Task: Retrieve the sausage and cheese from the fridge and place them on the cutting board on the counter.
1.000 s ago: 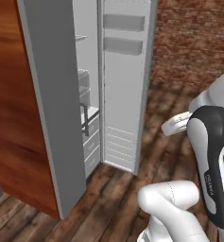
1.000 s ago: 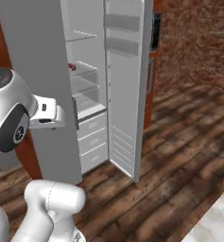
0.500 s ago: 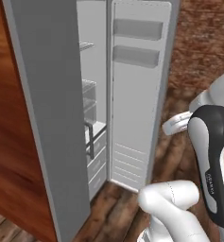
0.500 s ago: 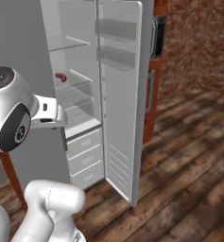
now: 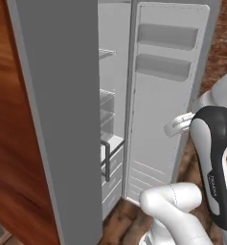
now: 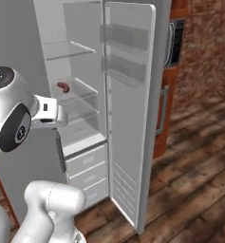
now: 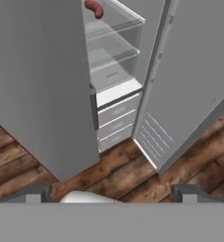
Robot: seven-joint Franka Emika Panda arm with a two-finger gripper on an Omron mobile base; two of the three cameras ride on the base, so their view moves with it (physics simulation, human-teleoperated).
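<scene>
The curved reddish-brown sausage lies on a clear glass shelf at twelve o'clock inside the tall grey fridge. The released, empty claw risks clipping the open door when reaching in.

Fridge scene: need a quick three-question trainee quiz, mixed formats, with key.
1. True or false: the sausage lies on a glass shelf inside the fridge.
2. Multiple choice: the fridge's right-hand door is A) shut, B) swung open, C) missing.
3. Fill in: the claw hangs empty above the wooden ____.

Key: 1 true; 2 B; 3 floor.
</scene>
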